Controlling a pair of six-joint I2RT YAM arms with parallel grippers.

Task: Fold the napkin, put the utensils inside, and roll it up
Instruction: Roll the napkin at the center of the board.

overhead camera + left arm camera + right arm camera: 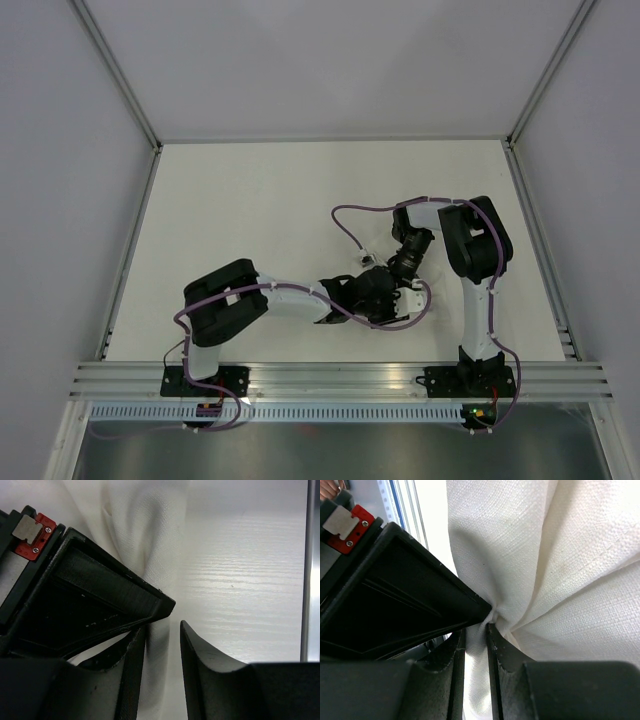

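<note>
**Item: napkin** point(560, 555). White cloth with a fine woven grain, which you can read thread by thread in the right wrist view. It is bunched rather than flat, with deep, soft pleats that run together at one pinched point.

**Location:** You find it over the near right part of the table point(250, 210), where your two arms meet. From above, the claws cover it and its white merges with the tabletop, so you cannot tell its outline there.

**Direction:** In the right wrist view the pleats fan out from the pinch, upward and to the right, and fill that side of the view. In the left wrist view one thick fold rises out of the jaws toward the top edge. Its long axis is in line with the fingers and leans a little left. Bare table lies to its right, as far as a metal rail point(311, 570).

**Right claw** point(476, 630): Your jaws are nearly together, clamped on a thin gather of the napkin.

**Left claw** point(162, 627): Your jaws stand somewhat wider. The fold lies in the gap between the fingers point(200, 670), but it is not yet gripped.

**Placement of claws:** From above they sit just beside each other, with purple cables point(345, 215) looping around them.
</note>
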